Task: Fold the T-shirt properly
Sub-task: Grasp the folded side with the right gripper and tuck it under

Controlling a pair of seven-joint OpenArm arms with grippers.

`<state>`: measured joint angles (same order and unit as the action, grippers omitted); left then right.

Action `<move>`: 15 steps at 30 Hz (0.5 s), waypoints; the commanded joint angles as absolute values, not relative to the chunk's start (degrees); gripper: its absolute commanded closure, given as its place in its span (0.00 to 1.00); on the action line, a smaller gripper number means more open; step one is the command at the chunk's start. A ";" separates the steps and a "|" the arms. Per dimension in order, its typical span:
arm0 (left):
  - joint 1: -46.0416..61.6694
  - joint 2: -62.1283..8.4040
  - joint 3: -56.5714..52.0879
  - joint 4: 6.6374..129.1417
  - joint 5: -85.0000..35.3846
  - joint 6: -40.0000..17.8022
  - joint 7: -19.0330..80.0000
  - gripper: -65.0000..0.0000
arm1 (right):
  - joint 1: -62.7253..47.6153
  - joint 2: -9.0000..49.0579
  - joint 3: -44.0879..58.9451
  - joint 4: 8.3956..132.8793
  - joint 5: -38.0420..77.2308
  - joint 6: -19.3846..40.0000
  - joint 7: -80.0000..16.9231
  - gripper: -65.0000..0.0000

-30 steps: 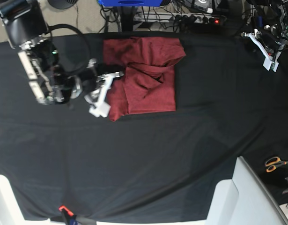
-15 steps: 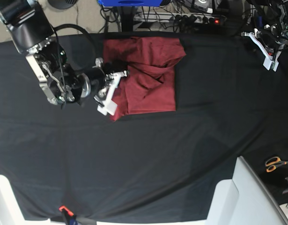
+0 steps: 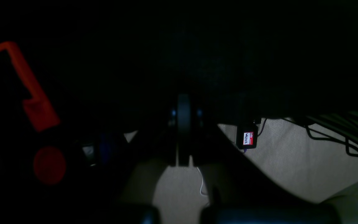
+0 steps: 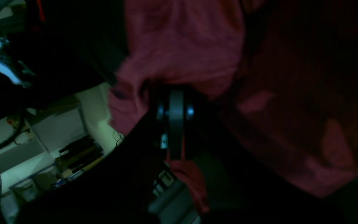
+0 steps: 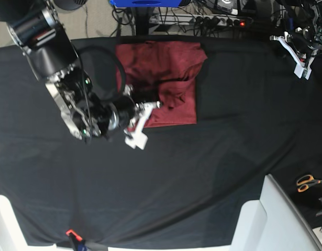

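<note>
The brick-red T-shirt (image 5: 166, 73) lies bunched and partly folded on the black cloth at the upper middle of the base view. My right gripper (image 5: 148, 107) sits at the shirt's lower left edge, shut on a fold of the fabric. In the right wrist view the T-shirt (image 4: 182, 46) wraps around the shut right gripper (image 4: 176, 102), and a strip of it hangs below the jaws. My left gripper (image 5: 301, 67) is parked at the far upper right, well away from the shirt. The dark left wrist view shows the left gripper (image 3: 183, 124) shut on nothing, at the black cloth near the table's edge.
A black cloth (image 5: 202, 172) covers the table. Orange-handled scissors (image 5: 307, 183) lie at the right edge, next to a white panel (image 5: 270, 219). A small orange clamp (image 5: 70, 234) sits at the front edge. Cables and a power strip (image 5: 218, 21) run behind the table.
My right arm has moved right and toward the front, dragging the shirt's left edge with it, so the left part now lies over the middle. The left arm has not moved.
</note>
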<state>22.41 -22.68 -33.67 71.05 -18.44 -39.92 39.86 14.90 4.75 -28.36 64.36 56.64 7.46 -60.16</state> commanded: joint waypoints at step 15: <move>22.64 -23.78 -34.07 71.96 -18.95 -40.00 39.34 1.00 | 28.62 -4.62 -39.52 49.19 58.15 7.78 -49.80 1.00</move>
<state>22.39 -22.59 -33.67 71.07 -18.44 -39.92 39.83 27.35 -4.67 -39.81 48.64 57.28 7.49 -49.93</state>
